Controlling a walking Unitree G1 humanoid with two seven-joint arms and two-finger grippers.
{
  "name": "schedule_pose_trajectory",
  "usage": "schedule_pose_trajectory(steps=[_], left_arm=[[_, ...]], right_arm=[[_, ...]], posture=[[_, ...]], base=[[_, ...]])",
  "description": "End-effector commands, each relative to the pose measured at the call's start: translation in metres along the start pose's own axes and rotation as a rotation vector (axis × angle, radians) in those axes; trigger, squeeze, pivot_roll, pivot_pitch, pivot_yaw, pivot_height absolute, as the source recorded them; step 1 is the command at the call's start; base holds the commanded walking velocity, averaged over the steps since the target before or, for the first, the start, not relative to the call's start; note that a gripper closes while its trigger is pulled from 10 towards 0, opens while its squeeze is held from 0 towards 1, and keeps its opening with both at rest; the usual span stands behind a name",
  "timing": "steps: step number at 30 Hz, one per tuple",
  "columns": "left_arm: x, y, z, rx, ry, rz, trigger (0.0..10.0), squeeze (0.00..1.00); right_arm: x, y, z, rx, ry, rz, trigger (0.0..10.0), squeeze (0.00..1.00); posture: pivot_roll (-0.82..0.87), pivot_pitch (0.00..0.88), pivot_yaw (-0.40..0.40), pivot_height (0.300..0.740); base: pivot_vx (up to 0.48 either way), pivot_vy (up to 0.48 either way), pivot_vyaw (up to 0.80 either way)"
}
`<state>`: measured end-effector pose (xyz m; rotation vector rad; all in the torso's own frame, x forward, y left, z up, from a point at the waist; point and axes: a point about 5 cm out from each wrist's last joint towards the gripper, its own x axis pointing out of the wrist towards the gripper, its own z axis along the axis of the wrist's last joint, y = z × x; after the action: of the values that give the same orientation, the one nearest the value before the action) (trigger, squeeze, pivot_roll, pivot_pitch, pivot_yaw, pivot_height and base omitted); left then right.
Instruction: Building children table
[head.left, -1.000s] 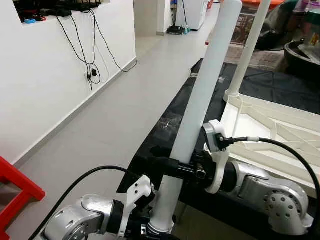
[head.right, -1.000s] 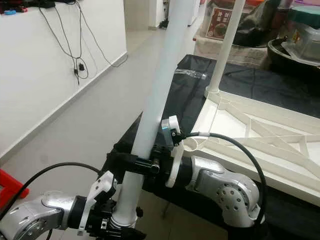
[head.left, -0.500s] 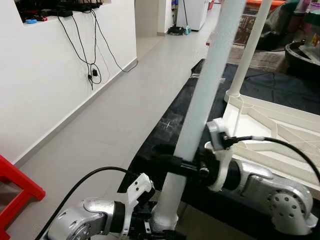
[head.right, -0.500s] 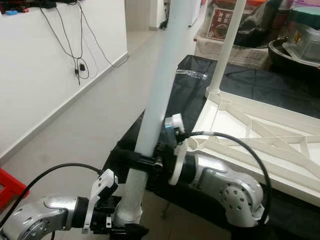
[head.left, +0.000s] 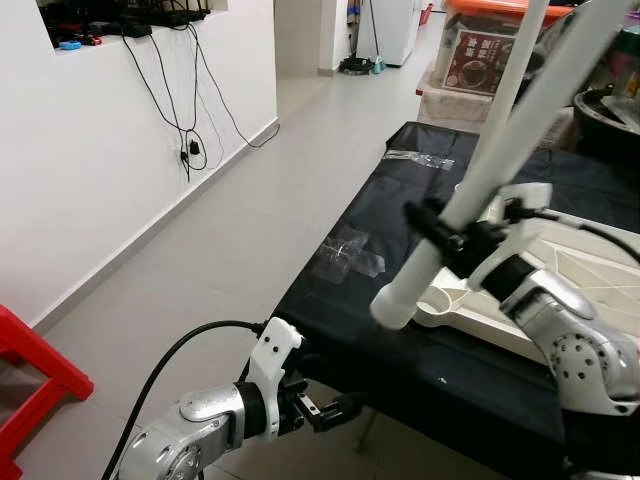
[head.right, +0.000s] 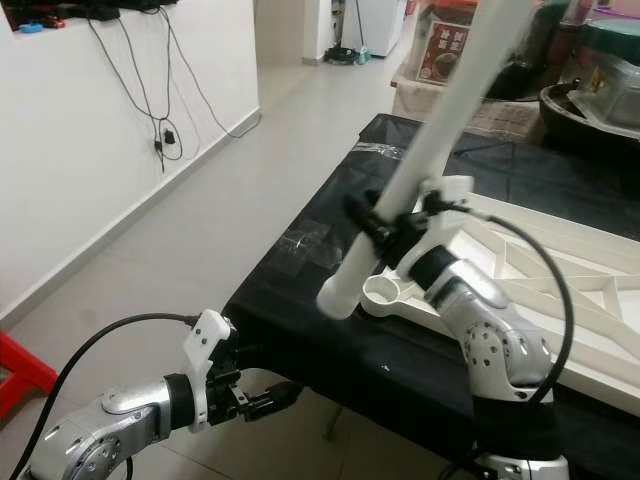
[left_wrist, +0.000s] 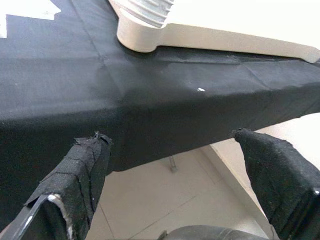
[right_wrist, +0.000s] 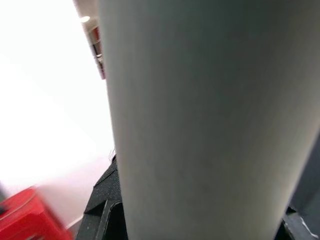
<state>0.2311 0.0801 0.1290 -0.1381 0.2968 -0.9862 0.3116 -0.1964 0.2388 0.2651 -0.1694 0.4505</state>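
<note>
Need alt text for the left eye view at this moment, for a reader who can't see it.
The right gripper holds a long white table leg tilted over the black-covered table, its lower end near a round socket on the white tabletop frame. The left gripper hangs open beside the table edge.

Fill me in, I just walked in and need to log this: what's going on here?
The robot is assembling a small white table. Its right end effector is shut on a white table leg, held tilted with its lower end above the round socket at the corner of the upside-down tabletop, which lies on a black-covered bench. Another leg already stands upright in a far corner. The left end effector hangs open, low beside the bench edge.
</note>
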Motion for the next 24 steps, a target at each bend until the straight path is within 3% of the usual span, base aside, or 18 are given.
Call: schedule_pose_trajectory(steps=[1,8,12,16,20,21,24], left_arm=[[0.0,-0.002,0.0,0.005,-0.004,0.023,10.0,0.0],[-0.002,-0.017,0.006,0.009,-0.026,0.006,10.0,0.0],[-0.004,-0.031,0.012,0.01,-0.043,-0.016,10.0,0.0],[-0.006,-0.035,0.014,0.008,-0.047,-0.021,10.0,0.0],[-0.008,-0.04,0.017,-0.005,-0.054,-0.014,10.0,0.0],[-0.008,-0.04,0.019,-0.003,-0.065,-0.004,10.0,0.0],[-0.008,-0.04,0.019,-0.003,-0.065,-0.004,10.0,0.0]], right_arm=[[0.002,-0.004,0.006,-0.024,-0.045,-0.036,0.0,0.0],[0.007,-0.01,0.007,-0.068,-0.059,-0.077,0.0,0.0],[0.012,-0.019,0.007,-0.153,-0.057,-0.114,0.0,0.0],[0.013,-0.022,0.009,-0.18,-0.057,-0.12,0.0,0.0],[0.012,-0.04,0.026,-0.179,-0.102,-0.17,0.0,0.0],[0.012,-0.041,0.03,-0.177,-0.121,-0.183,1.6,0.0],[0.012,-0.041,0.03,-0.177,-0.121,-0.183,1.6,0.0]], posture=[[0.14,0.05,-0.055,0.74],[0.15,0.101,-0.058,0.74],[0.15,0.155,-0.054,0.74],[0.15,0.173,-0.058,0.74],[0.15,0.192,-0.056,0.74],[0.15,0.19,-0.056,0.74],[0.15,0.19,-0.056,0.74]], base=[[0.0,0.0,0.0],[0.0,0.0,0.0],[0.0,0.0,0.0],[0.0,0.0,0.0],[0.0,0.0,0.0],[0.0,0.0,0.0],[0.0,0.0,0.0]])
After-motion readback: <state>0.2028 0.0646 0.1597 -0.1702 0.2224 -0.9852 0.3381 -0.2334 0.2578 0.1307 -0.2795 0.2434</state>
